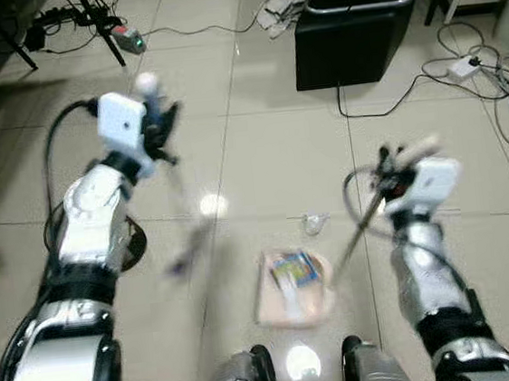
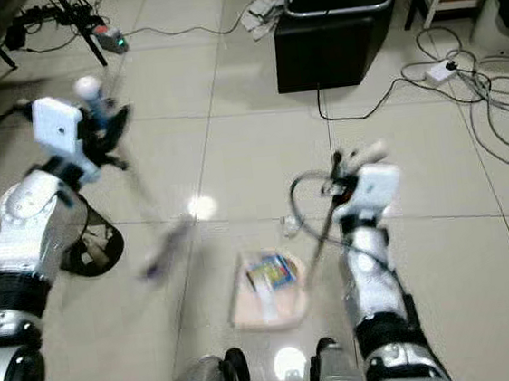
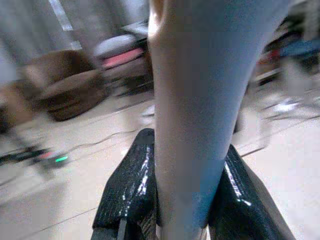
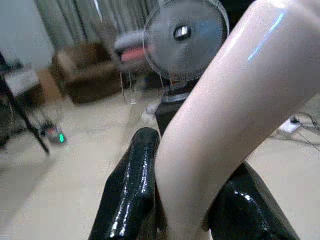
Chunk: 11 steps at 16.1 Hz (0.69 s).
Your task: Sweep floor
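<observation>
Two grippers are at work over a pale tiled floor (image 1: 261, 162). The left gripper (image 1: 158, 119) is raised on the robot's left side and is clenched around the pale handle of a broom (image 1: 185, 220); in the left wrist view its two black fingers (image 3: 127, 187) press on both sides of the handle (image 3: 200, 100). The broom goes down from this gripper toward the floor and is strongly blurred, so its lower end cannot be seen clearly. The right gripper (image 1: 396, 165) is on the robot's right side and is closed on the light handle of a dustpan (image 1: 292, 288); the right wrist view shows the fingers (image 4: 132, 190) squeezing this handle (image 4: 225, 115). A thin dark shaft runs from the right gripper down to the pinkish dustpan, which lies on the floor just in front of the robot's feet (image 1: 301, 372). Inside the dustpan there is a blue and yellow packet (image 1: 295, 268). A small crumpled clear piece of trash (image 1: 314, 223) lies on the tiles near the far edge of the dustpan, apart from it. Farther away stands a black box (image 1: 348, 40) with a fan (image 4: 186, 37) above it. Cables (image 1: 489, 84) and a white power strip (image 1: 463, 66) lie on the right side, and a tripod leg (image 1: 101, 29) on the left.
</observation>
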Tool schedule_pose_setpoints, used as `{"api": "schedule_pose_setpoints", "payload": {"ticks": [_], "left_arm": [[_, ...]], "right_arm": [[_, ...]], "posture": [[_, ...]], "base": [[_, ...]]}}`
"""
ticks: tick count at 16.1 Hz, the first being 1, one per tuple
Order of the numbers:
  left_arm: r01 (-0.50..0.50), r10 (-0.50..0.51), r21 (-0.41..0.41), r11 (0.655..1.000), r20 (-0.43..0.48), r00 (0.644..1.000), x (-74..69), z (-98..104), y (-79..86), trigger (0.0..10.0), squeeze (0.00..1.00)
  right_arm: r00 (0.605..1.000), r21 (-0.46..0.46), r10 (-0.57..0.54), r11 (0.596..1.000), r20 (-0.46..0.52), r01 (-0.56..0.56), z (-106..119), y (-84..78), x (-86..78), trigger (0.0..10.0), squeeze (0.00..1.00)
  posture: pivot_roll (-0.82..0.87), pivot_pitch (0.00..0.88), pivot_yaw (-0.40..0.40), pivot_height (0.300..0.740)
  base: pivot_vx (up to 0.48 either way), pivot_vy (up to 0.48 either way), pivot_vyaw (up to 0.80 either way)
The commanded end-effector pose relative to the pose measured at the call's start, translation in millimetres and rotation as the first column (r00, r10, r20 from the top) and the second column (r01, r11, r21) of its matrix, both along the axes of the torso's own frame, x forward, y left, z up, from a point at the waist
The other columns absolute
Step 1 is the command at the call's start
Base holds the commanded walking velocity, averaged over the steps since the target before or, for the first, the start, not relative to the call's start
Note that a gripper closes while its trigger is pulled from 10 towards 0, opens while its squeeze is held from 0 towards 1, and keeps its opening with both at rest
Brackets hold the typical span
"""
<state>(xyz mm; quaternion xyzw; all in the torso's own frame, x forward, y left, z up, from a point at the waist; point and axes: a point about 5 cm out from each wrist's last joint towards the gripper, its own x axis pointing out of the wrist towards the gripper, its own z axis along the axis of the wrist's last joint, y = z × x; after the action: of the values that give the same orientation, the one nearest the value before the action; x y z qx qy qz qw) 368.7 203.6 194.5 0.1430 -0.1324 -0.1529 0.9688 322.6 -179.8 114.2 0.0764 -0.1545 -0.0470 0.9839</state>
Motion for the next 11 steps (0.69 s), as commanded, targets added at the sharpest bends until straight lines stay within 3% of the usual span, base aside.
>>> {"api": "schedule_pose_setpoints", "payload": {"ticks": [1, 2, 5, 6, 8, 9, 11], "left_arm": [[-0.072, 0.072, 0.019, 0.997, -0.001, 0.997, -6.1, -9.6, 12.7, 10.0, 0.0], [-0.098, 0.098, 0.0, 0.995, -0.029, 0.995, -13.5, -24.4, 15.1, 10.0, 0.0], [-0.159, 0.148, -0.12, 0.98, -0.09, 0.985, -26.6, -45.1, 19.1, 10.0, 0.0], [-0.187, 0.174, -0.147, 0.971, -0.098, 0.98, -36.0, -52.7, 17.4, 10.0, 0.0], [-0.204, 0.19, -0.151, 0.967, -0.104, 0.976, -43.9, -57.8, 14.8, 10.0, 0.0], [-0.203, 0.185, -0.157, 0.967, -0.118, 0.976, -51.8, -60.3, 5.0, 10.0, 0.0], [-0.19, 0.179, -0.127, 0.974, -0.092, 0.979, -55.2, -56.6, -2.3, 10.0, 0.0]], "right_arm": [[0.996, 0.051, -0.004, 0.999, 0.087, 0.0, 24.7, -1.3, 3.3, 10.0, 0.0], [0.991, 0.085, -0.014, 0.996, 0.135, 0.002, 43.2, -4.2, 3.1, 10.0, 0.0], [0.988, 0.056, 0.034, 0.998, 0.153, -0.043, 68.8, 0.7, 5.3, 10.0, 0.0], [0.982, 0.075, 0.057, 0.995, 0.179, -0.072, 87.6, 2.2, 4.9, 10.0, 0.0], [0.978, 0.081, 0.076, 0.992, 0.192, -0.093, 103.1, 3.7, 3.7, 10.0, 0.0], [0.975, 0.086, 0.092, 0.99, 0.204, -0.111, 121.5, 4.6, 3.7, 10.0, 0.0], [0.973, 0.097, 0.095, 0.988, 0.211, -0.117, 129.8, 4.0, 3.1, 10.0, 0.0]], "posture": [[0.02, 0.107, 0.108, 0.74], [0.02, 0.101, 0.108, 0.74], [0.0, 0.082, 0.093, 0.74], [0.0, 0.072, 0.087, 0.74], [-0.01, 0.066, 0.085, 0.74], [0.0, 0.064, 0.072, 0.74], [0.0, 0.06, 0.067, 0.74]], "base": [[0.0, 0.0, 0.0], [0.0, 0.0, 0.0], [0.0, 0.0, 0.0], [0.0, 0.0, 0.8], [0.0, 0.0, 0.8], [0.0, 0.0, 0.8], [0.0, 0.0, 0.8]]}}
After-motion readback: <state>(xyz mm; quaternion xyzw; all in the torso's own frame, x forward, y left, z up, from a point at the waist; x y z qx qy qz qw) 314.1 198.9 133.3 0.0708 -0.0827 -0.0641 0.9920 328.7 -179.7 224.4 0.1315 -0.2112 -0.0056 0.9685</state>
